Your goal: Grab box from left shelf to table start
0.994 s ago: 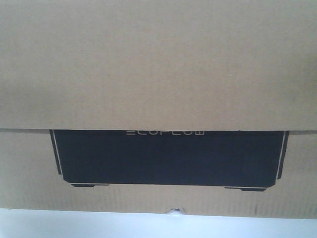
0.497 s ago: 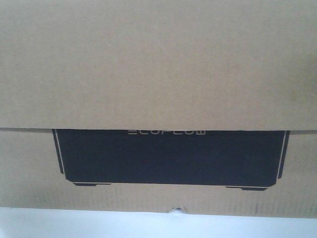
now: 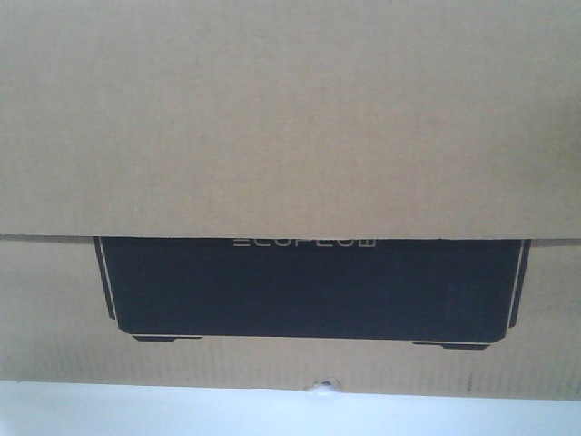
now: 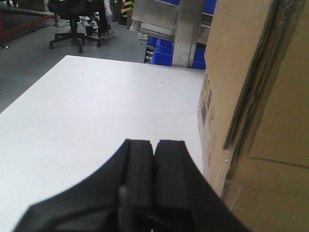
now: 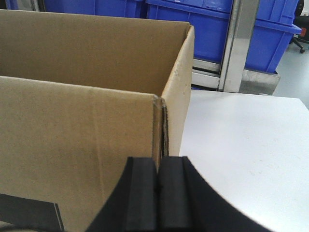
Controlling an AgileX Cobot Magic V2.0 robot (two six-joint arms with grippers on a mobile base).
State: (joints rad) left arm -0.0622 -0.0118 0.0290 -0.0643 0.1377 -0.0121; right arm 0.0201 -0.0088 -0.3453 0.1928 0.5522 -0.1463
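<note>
Our left gripper (image 4: 154,145) is pressed closed, empty, with the box (image 4: 251,96) at its 3 o'clock on the table (image 4: 96,111). Our right gripper (image 5: 157,166) is likewise closed, empty, the box's corner at 12 o'clock.

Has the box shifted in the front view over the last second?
No. The box keeps its bottom edge in the same place against the table strip; only a barely visible wobble of the black panel.

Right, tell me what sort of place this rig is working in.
Probably a warehouse or workshop storeroom. Blue plastic bins sit packed on metal shelving behind the white table, a big cardboard box stands on that table, and office chairs stand on a bare grey floor.
</note>
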